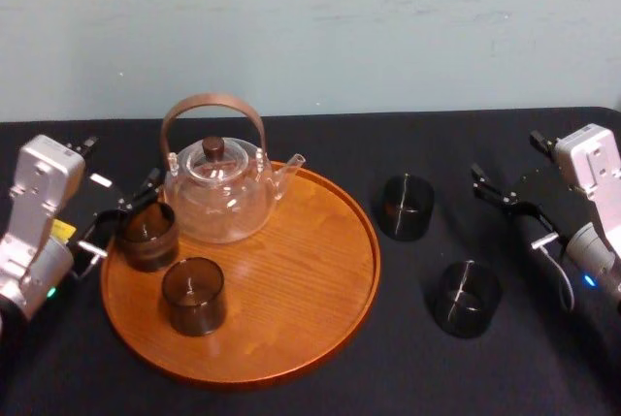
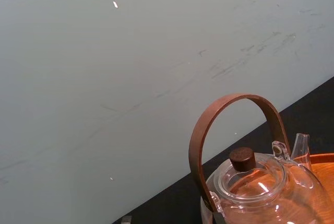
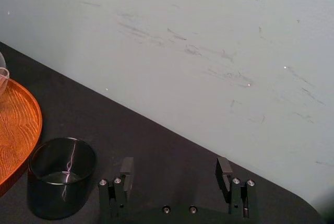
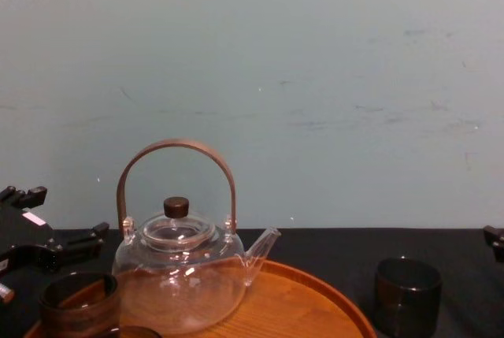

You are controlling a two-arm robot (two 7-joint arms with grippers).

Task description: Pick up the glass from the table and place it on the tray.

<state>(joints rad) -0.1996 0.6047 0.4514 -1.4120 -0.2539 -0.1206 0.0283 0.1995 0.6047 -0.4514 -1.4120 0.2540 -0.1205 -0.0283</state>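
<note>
L gripper point(image 1: 124, 217) is at the left rim of the tray point(image 1: 320, 290), jaws spread wide and holding nothing. It's right up against a dark glass point(image 1: 146, 235) standing upright on the tray just inside that rim; can't tell if the fingers touch it. Second glass point(image 1: 194, 296) stands nr the tray's front-left. Teapot point(image 1: 218, 193) is at the tray's rear-left (clear body, brown hoop handle). On the black table point(image 1: 408, 368), right of the tray, are a rear table glass point(image 1: 405, 207) and a front table glass point(image 1: 467, 299). R gripper point(image 1: 506, 210) is nr the table's right edge, jaws wide, empty.
</note>
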